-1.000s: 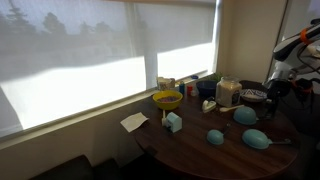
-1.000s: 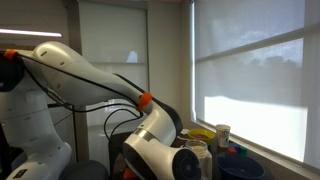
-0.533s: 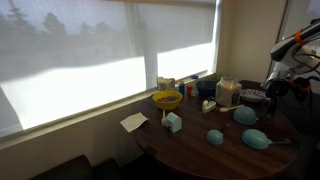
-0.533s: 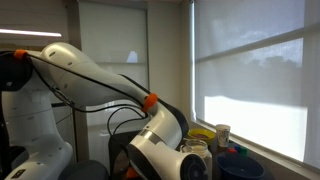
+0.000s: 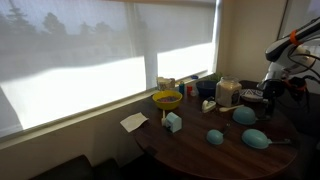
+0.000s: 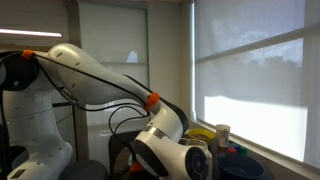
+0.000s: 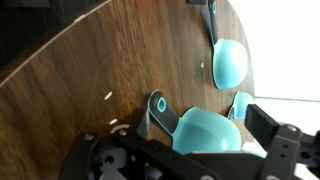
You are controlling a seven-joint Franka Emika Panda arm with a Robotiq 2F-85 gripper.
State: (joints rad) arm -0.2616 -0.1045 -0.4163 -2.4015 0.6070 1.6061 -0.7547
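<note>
My gripper (image 7: 205, 150) is open and hangs close over a teal measuring cup (image 7: 205, 130) with a dark handle that lies on the round wooden table (image 7: 90, 60). The cup sits between the two fingers; I cannot tell whether they touch it. A second teal scoop (image 7: 228, 62) and a smaller teal piece (image 7: 240, 103) lie just beyond. In an exterior view the gripper (image 5: 271, 95) is at the table's right side, above a teal cup (image 5: 245, 115). Two more teal scoops (image 5: 215, 136) (image 5: 256, 139) lie nearer the front.
A yellow bowl (image 5: 167, 99), a white jar (image 5: 228, 92), a small pale box (image 5: 173, 122), a dark bowl (image 5: 254, 96) and other containers stand near the window. A white paper (image 5: 134, 122) lies at the table's edge. The robot arm (image 6: 100, 80) fills an exterior view.
The arm has shifted a little to the left, toward the table and the teal cup. The objects on the table have not moved.
</note>
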